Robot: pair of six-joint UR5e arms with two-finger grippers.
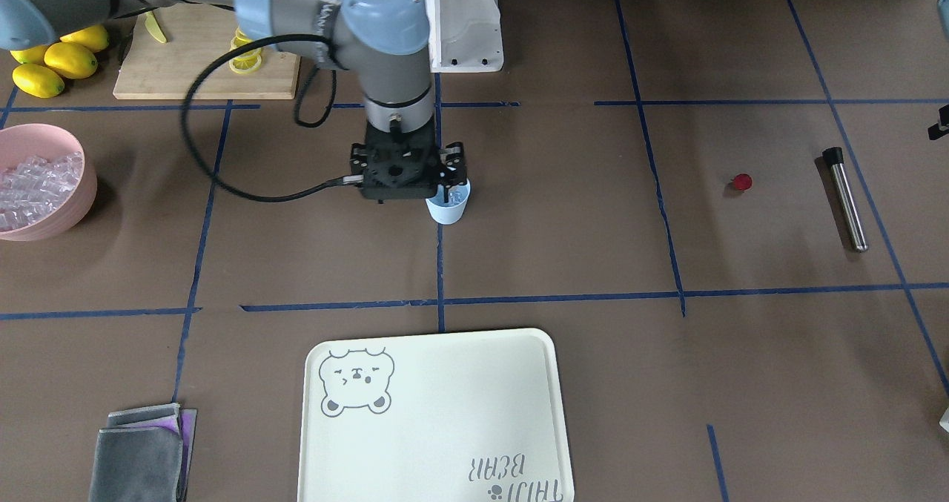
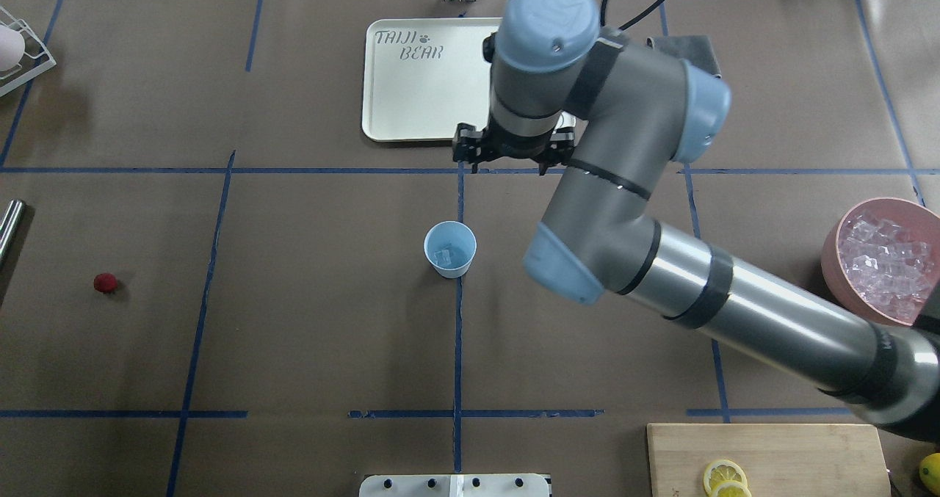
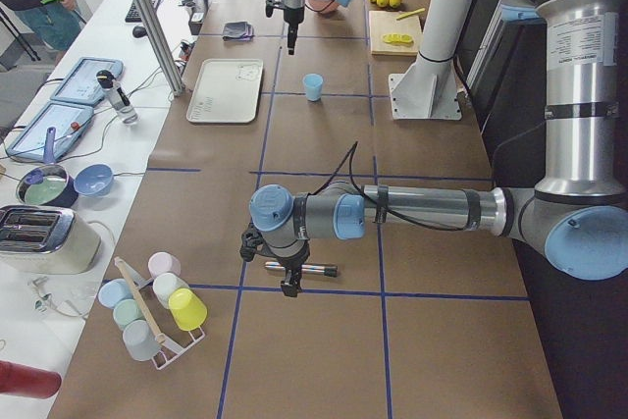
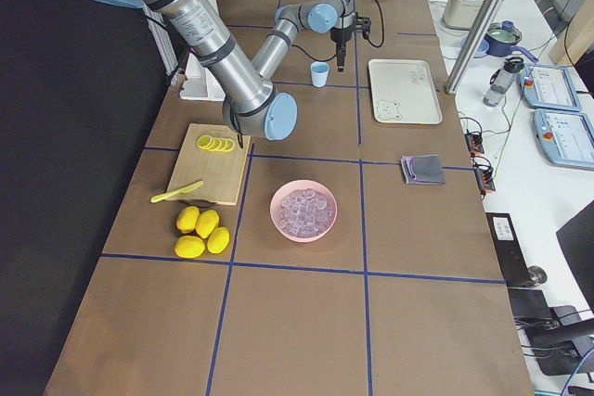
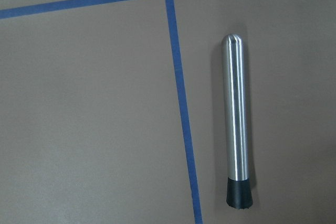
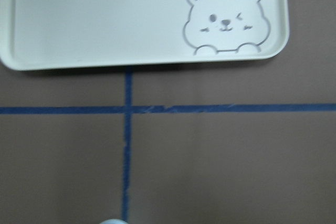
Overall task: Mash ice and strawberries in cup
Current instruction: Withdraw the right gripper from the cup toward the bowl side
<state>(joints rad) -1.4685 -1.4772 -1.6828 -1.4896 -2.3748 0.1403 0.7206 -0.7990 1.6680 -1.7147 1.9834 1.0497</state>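
With ice [image 2: 443,255] in the cup [image 2: 450,249] and the strawberry [image 2: 105,283] lying on the bench [image 2: 330,335] well to its left, dropping that fruit in looked next, likely work for the left gripper [image 3: 287,282] over the muddler [image 5: 236,119], while the right gripper [image 3: 291,38] hung just beyond the cup; both grippers' fingers were wide apart.

Covering a long table [image 4: 297,322] in brown paper [image 2: 330,321], marking it off into squares with blue tape [image 2: 457,350]. Flanking one long side with a white bench [image 4: 534,187], planting a silver post [image 4: 483,20] at its edge. Closing off the opposite side with a black backdrop [image 4: 56,183]. Showing grey floor [image 3: 15,80] beyond the bench. Lighting everything evenly, throwing only soft shadows.
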